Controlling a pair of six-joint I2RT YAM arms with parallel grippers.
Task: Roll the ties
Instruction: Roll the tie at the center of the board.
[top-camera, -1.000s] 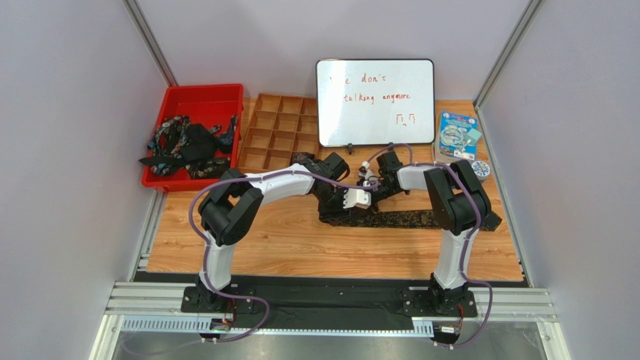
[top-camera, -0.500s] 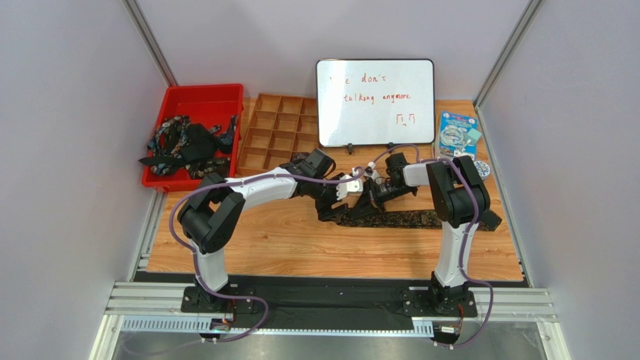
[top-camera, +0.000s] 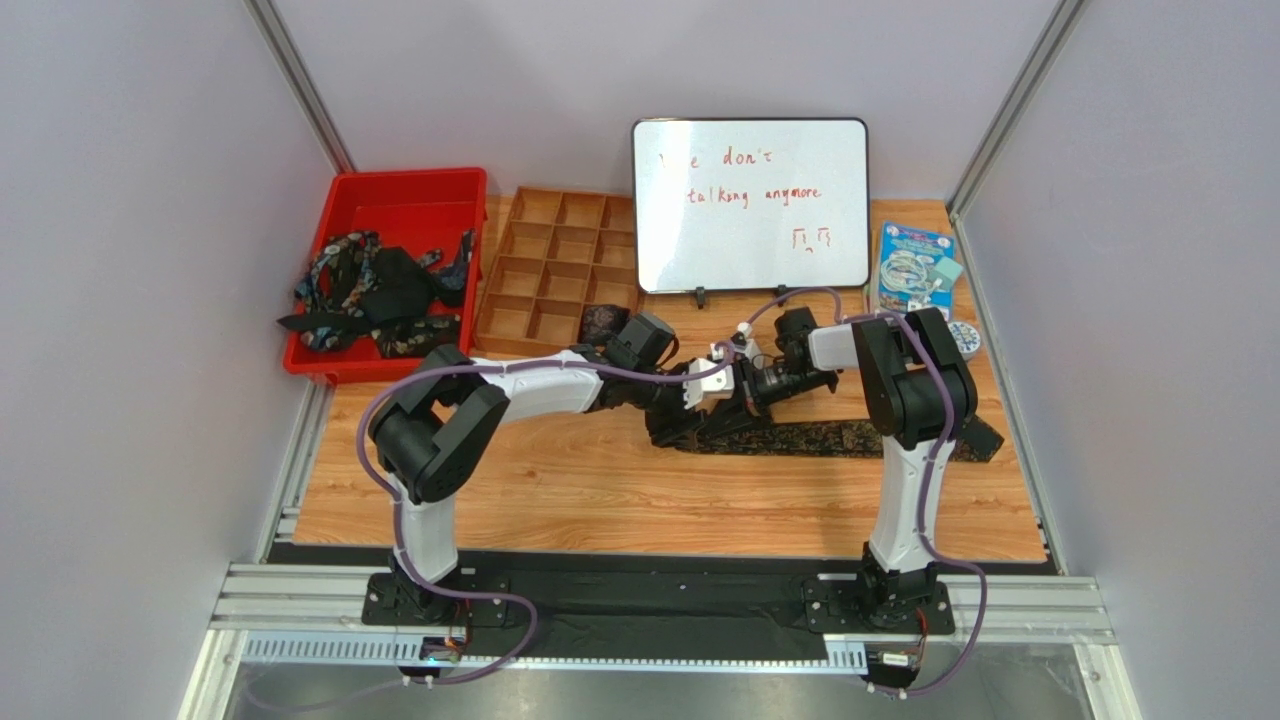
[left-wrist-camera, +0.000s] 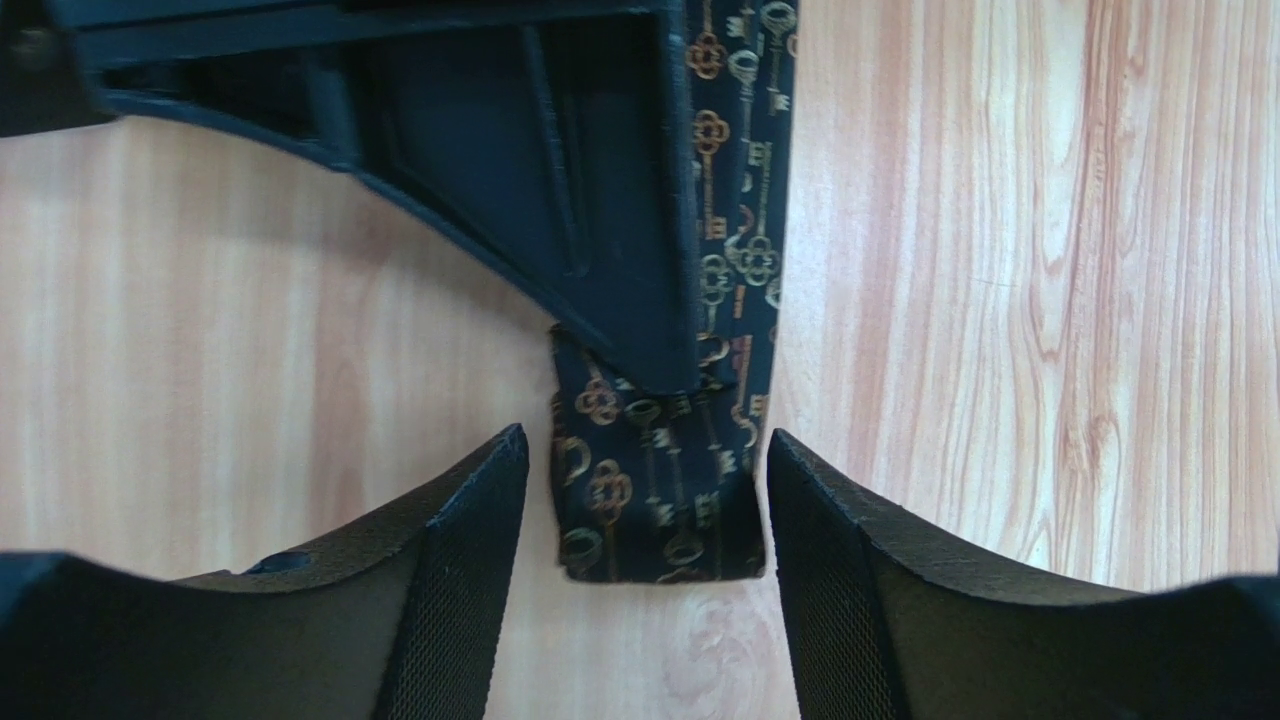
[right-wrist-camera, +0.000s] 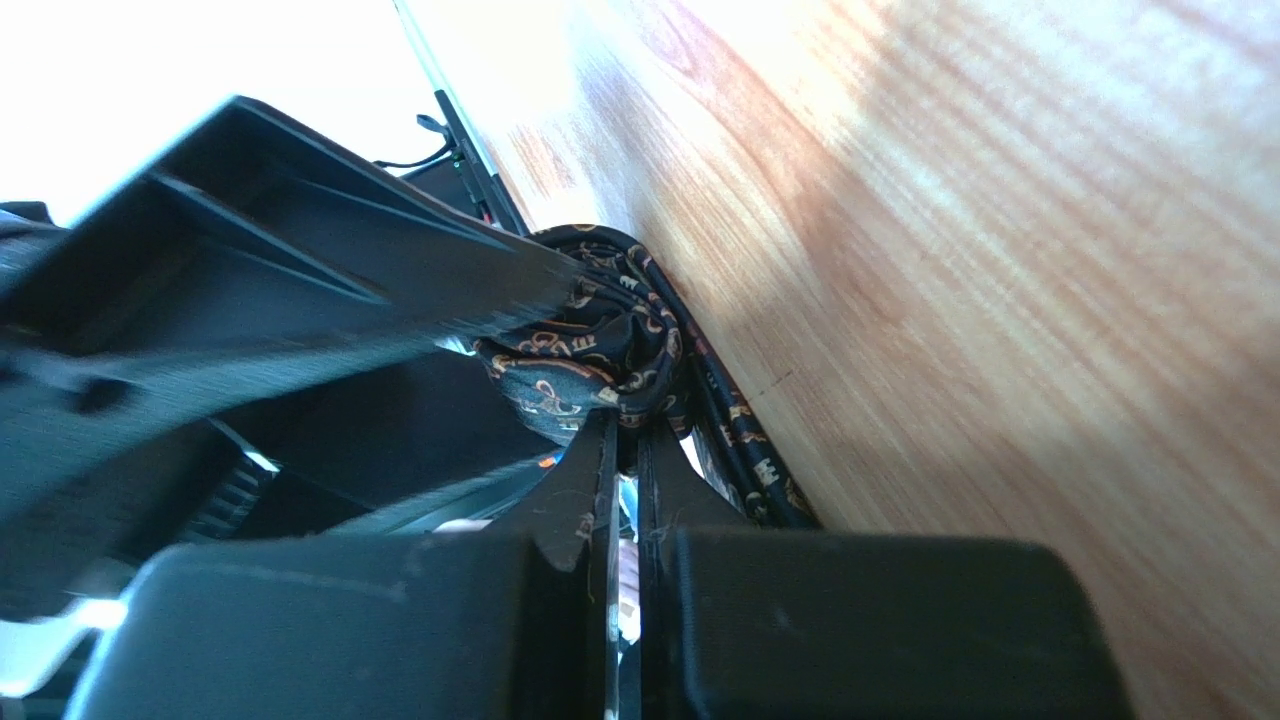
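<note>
Since 1 s ago: L arm's wrist nudged left, and the left end of the tie (top-camera: 819, 438) crept a bit right. Now the left gripper (left-wrist-camera: 646, 450) hangs over that end. Its fingers (left-wrist-camera: 458, 578) are spread either side of it, not touching fabric; pads black w/ fine mesh texture. On the right gripper (right-wrist-camera: 621, 435) the fingers are pressed together, tips right at the folded end; can't tell if cloth is nipped btw them. In L wrist view one R finger lies across the tie's top.

Tie is a flat woven strip, black w/ small gold key motifs, blunt square end doubled into a short fold. It lies on the wood-grain table (top-camera: 601, 488), mid-right, long axis left-right, folded end pointing left, other end passing behind R arm. Spare ties (top-camera: 368, 285) are heaped in the red plastic bin (top-camera: 394, 195), far left.
</note>
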